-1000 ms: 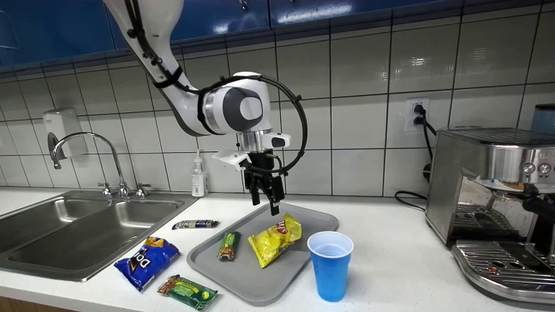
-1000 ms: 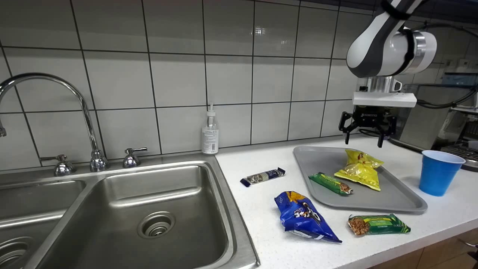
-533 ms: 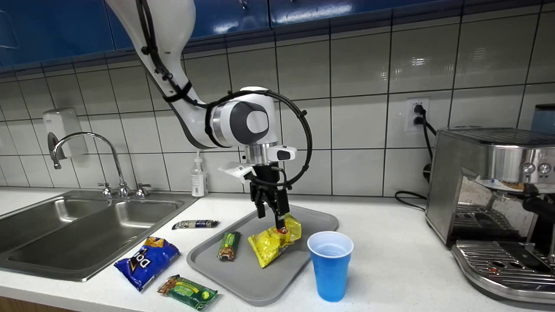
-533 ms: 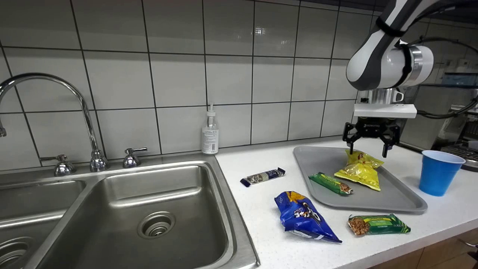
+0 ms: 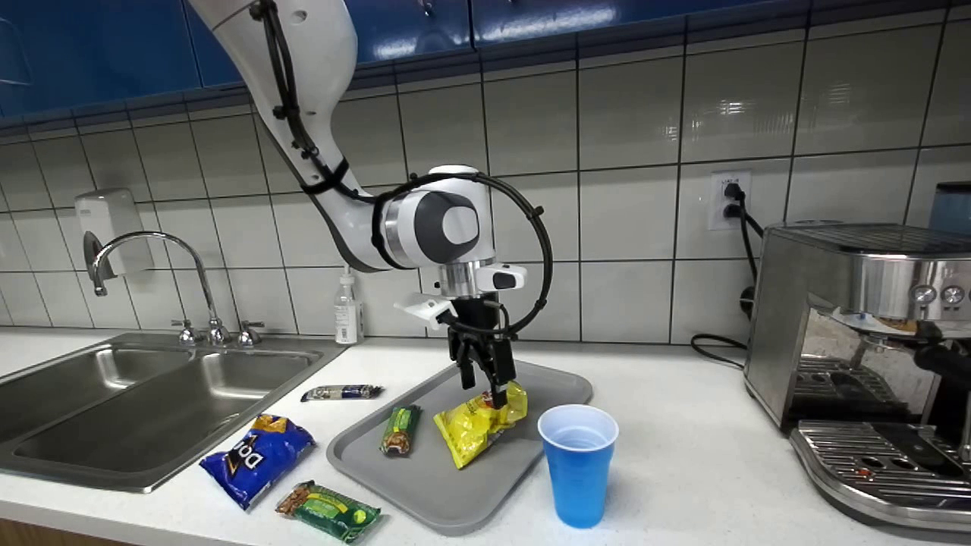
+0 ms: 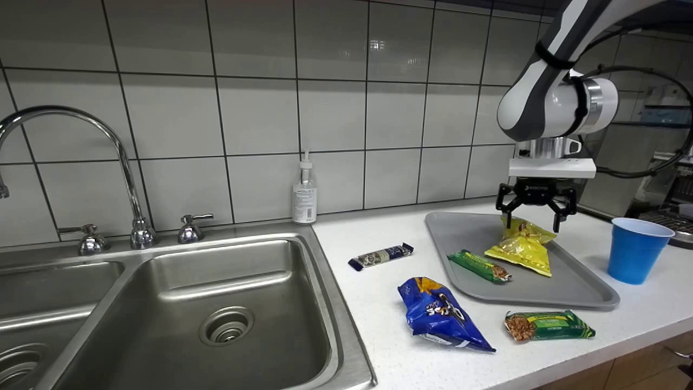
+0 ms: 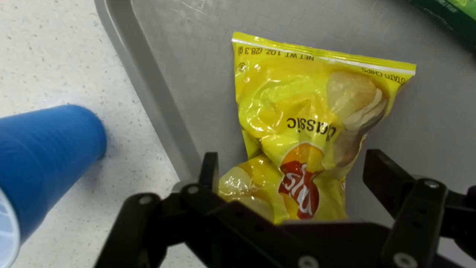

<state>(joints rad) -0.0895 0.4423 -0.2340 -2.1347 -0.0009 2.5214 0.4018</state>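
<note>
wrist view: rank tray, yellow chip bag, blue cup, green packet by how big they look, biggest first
1. gray tray
2. yellow chip bag
3. blue cup
4. green packet
Ranked by what shows; tray, cup and packet run out of view.

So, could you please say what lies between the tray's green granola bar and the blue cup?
It's the yellow Lay's Classic chip bag on the gray tray, in both exterior views.

White glare on the blue cabinets (image 5: 592, 21) (shadows soft)
</note>
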